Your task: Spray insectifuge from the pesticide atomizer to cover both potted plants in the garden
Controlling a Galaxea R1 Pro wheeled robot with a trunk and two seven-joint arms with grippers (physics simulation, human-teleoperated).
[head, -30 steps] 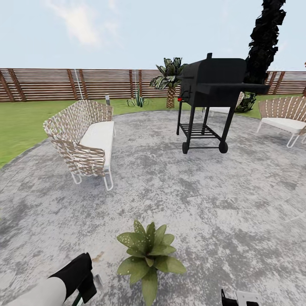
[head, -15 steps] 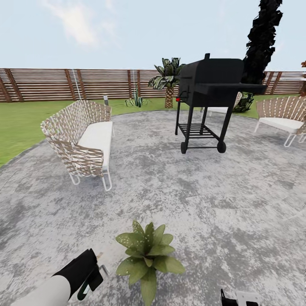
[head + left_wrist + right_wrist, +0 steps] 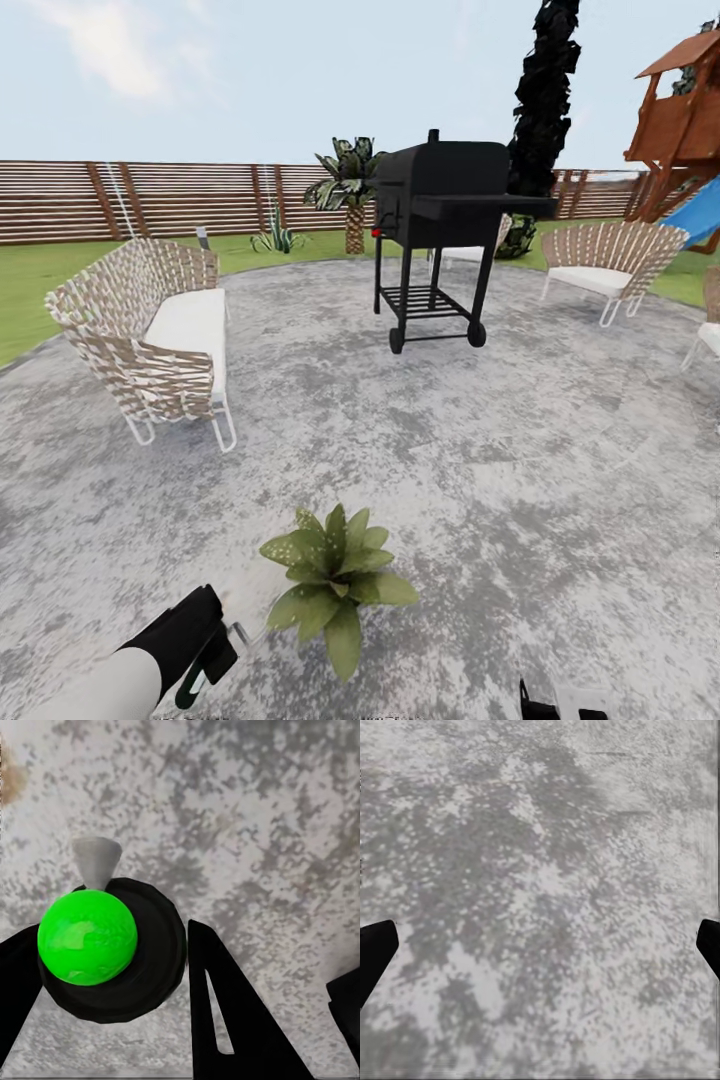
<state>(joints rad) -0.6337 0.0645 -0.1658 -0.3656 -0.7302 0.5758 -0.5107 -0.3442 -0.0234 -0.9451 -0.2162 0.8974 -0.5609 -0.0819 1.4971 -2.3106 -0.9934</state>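
One left hand (image 3: 205,655) grips the pesticide atomizer (image 3: 90,937), angled toward a potted plant (image 3: 335,580).

Bright, flat daylight; no hard shadows. Renders soft and blotchy, wrist views coarsest. Head view bends at edges.

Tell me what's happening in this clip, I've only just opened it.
A simulated two-armed robot stands on a round stone patio in a garden. Its left gripper is shut on the pesticide atomizer, held low beside one potted plant just in front of it. The right gripper hangs open over bare paving. A woven bench, a black grill and the slatted fence stand beyond.
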